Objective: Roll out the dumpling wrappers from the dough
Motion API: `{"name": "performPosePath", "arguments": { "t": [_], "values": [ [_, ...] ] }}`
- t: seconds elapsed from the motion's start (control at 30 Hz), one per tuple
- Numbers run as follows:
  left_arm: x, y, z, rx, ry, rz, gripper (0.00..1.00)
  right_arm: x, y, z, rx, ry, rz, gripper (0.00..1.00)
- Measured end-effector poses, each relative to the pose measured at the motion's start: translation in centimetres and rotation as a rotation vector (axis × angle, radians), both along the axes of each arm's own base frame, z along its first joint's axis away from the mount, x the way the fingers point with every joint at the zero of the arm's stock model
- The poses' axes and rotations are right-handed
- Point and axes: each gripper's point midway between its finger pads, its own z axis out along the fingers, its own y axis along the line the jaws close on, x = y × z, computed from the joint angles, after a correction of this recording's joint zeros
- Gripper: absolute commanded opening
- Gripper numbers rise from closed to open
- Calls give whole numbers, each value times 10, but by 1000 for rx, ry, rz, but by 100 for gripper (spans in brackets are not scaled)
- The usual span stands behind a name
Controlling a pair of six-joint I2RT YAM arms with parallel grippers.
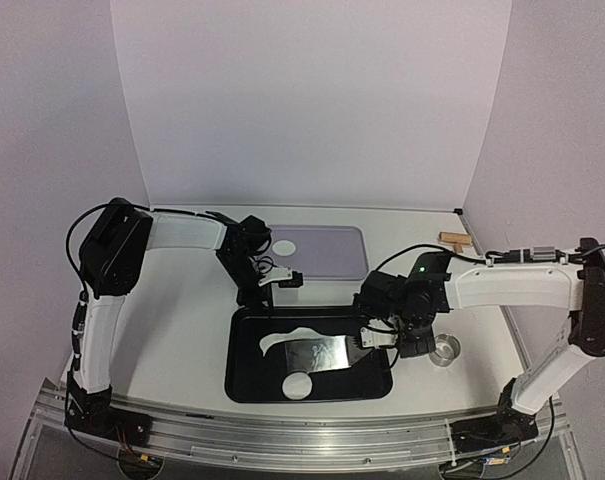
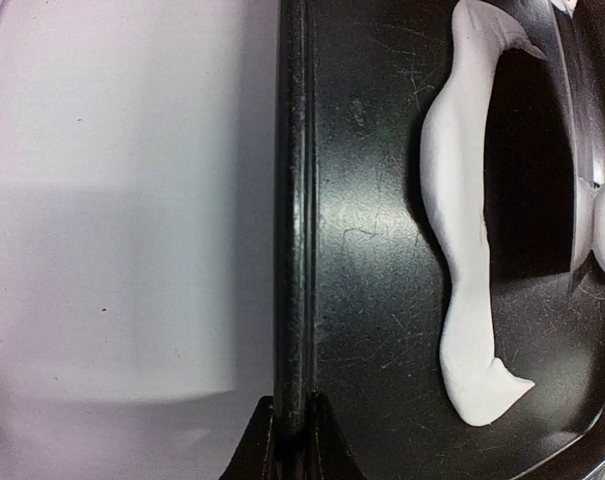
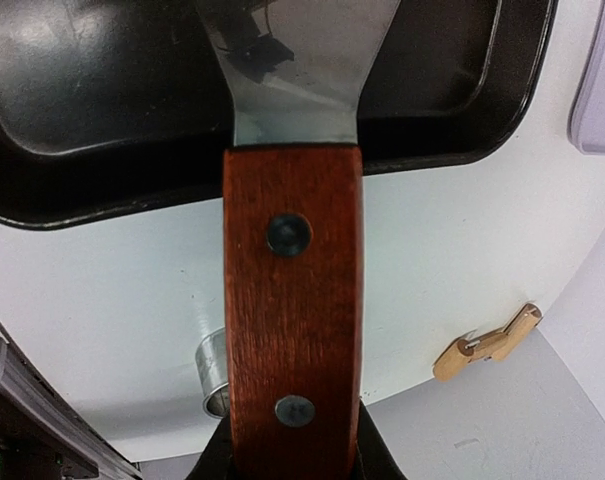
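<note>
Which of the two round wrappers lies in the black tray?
The disc at the tray's near edge; the other wrapper sits on the lilac board.

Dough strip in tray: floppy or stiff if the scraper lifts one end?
Likely floppy: the dough is a narrow curved strip, so it should sag or stretch. It lies flat on the tray, so it may cling.
</note>
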Motion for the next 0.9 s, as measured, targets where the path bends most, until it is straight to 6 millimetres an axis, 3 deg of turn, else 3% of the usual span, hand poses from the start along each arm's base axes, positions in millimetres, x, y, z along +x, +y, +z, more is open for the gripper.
{"name": "performPosePath", "arguments": {
  "t": [0.47, 0.73, 0.9],
  "values": [
    [0, 0, 0, 0, 0, 0, 0, -14, -15, 1, -19, 53, -70, 0],
    [0, 0, 0, 0, 0, 0, 0, 4, -20, 29, -5, -45, -202, 0],
    [0, 0, 0, 0, 1, 0, 0, -5, -35, 33, -49, -26, -210, 0]
  ]
}}
